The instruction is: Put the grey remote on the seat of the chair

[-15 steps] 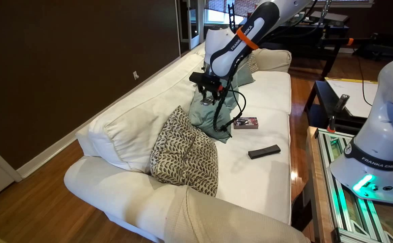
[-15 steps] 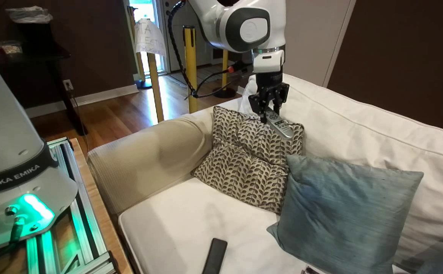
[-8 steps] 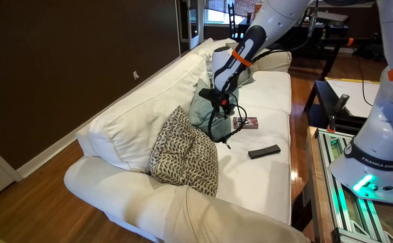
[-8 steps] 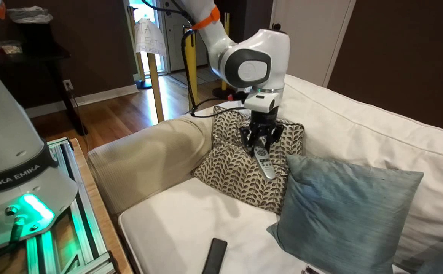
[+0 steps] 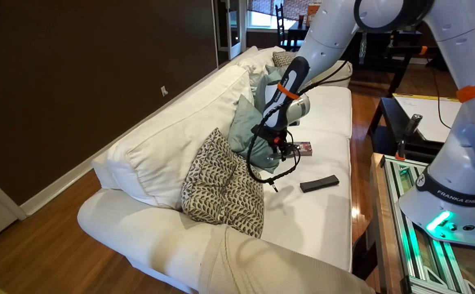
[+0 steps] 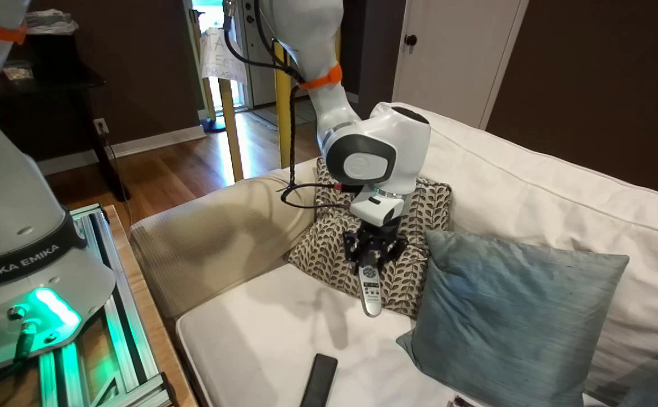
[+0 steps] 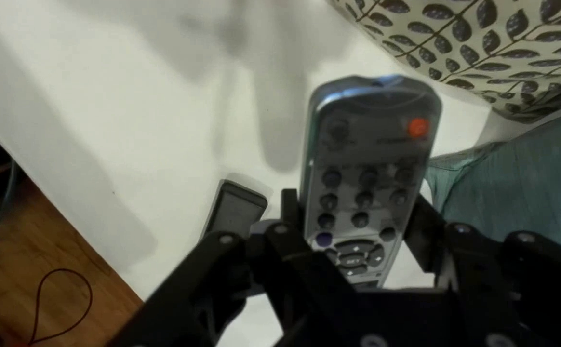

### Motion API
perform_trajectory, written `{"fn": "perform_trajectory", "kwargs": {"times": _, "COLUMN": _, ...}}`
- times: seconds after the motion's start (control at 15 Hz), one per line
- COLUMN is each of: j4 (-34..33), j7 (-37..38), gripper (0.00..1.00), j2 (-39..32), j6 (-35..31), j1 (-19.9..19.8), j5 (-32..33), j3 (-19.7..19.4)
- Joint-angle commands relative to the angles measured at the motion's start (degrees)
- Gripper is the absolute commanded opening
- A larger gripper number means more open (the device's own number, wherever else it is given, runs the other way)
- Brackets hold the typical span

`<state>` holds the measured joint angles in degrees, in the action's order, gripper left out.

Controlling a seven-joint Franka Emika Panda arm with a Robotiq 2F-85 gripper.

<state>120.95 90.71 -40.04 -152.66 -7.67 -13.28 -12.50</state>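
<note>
above the wide, flat white seat cushion (image 6: 250, 339) of a long white fabric sofa (image 6: 538, 186), the black two-fingered robot hand (image 7: 356, 219) grasps a slim, dark-buttoned, silver-grey oblong remote (image 6: 371, 295), tilted and apart from the cushion. this seems the placing step, not yet done; next likely means lowering it clear of the black oblong remote (image 6: 319, 380), then letting go.

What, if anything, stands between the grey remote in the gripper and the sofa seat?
Nothing visible stands between the grey remote, held in the gripper, and the sofa seat. In the wrist view, the black remote lies on it, but off to the left.
</note>
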Motion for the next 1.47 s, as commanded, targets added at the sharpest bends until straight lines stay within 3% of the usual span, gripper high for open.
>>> {"fn": "perform_trajectory", "kwargs": {"times": 0.0, "j4": -3.0, "j7": -5.4, "gripper": 0.29, "j2": -4.9, "j6": -3.3, "j1": -4.9, "j5": -5.1, "j3": 3.5}}
{"fn": "perform_trajectory", "kwargs": {"times": 0.47, "j4": -7.7, "j7": -10.7, "gripper": 0.29, "j2": -13.0, "j6": -3.4, "j1": -9.0, "j5": -8.7, "j3": 3.2}}
{"fn": "perform_trajectory", "kwargs": {"times": 1.07, "j4": -13.5, "j7": -9.7, "gripper": 0.29, "j2": -22.4, "j6": -1.8, "j1": -11.1, "j5": -8.6, "j3": -0.4}}
{"fn": "perform_trajectory", "kwargs": {"times": 1.13, "j4": -13.9, "j7": -9.7, "gripper": 0.79, "j2": -22.8, "j6": -2.0, "j1": -11.3, "j5": -8.8, "j3": -0.6}}
{"fn": "perform_trajectory", "kwargs": {"times": 1.2, "j4": -14.2, "j7": -9.6, "gripper": 0.8, "j2": -23.0, "j6": -2.0, "j1": -11.2, "j5": -8.8, "j3": -0.9}}
{"fn": "perform_trajectory", "kwargs": {"times": 1.4, "j4": -14.0, "j7": -9.1, "gripper": 1.0, "j2": -22.3, "j6": -2.1, "j1": -10.0, "j5": -8.5, "j3": -2.1}}
